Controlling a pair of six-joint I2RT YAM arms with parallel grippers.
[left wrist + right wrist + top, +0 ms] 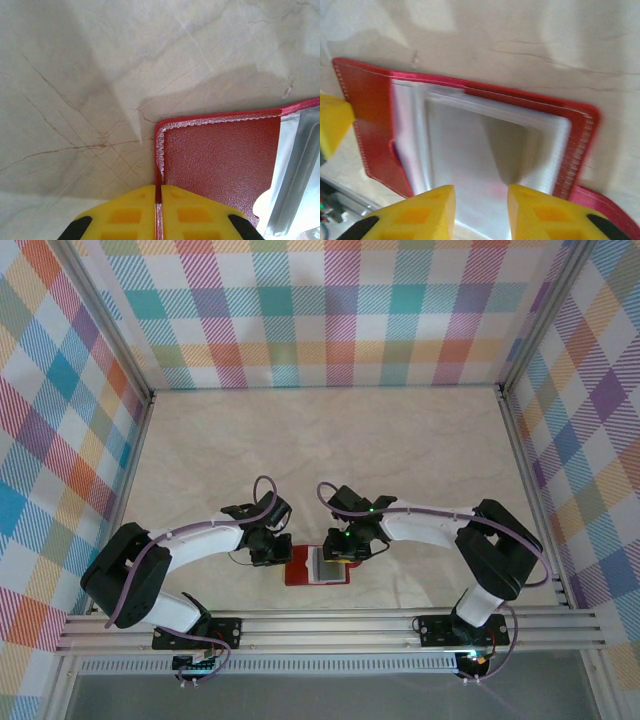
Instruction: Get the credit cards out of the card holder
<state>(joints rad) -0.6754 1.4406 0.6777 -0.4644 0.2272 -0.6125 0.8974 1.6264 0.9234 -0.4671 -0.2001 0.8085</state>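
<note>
The card holder (318,567) lies open at lower centre of the top view, red around a grey-white pocket (485,145); credit cards inside cannot be told apart from it; the left gripper (158,192) is clamped on its left edge; the right gripper (481,197), jaws parted and empty, hangs over the pocket; drawing a card seems in hand, needing a card edge pinched next.

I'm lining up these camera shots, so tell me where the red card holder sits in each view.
Top external: the card holder lies low centre, on the table.
Left wrist: the card holder sits lower right, running off the frame.
Right wrist: the card holder spans the middle, lying open.
Shared landmark: its pale inside pocket.
</note>
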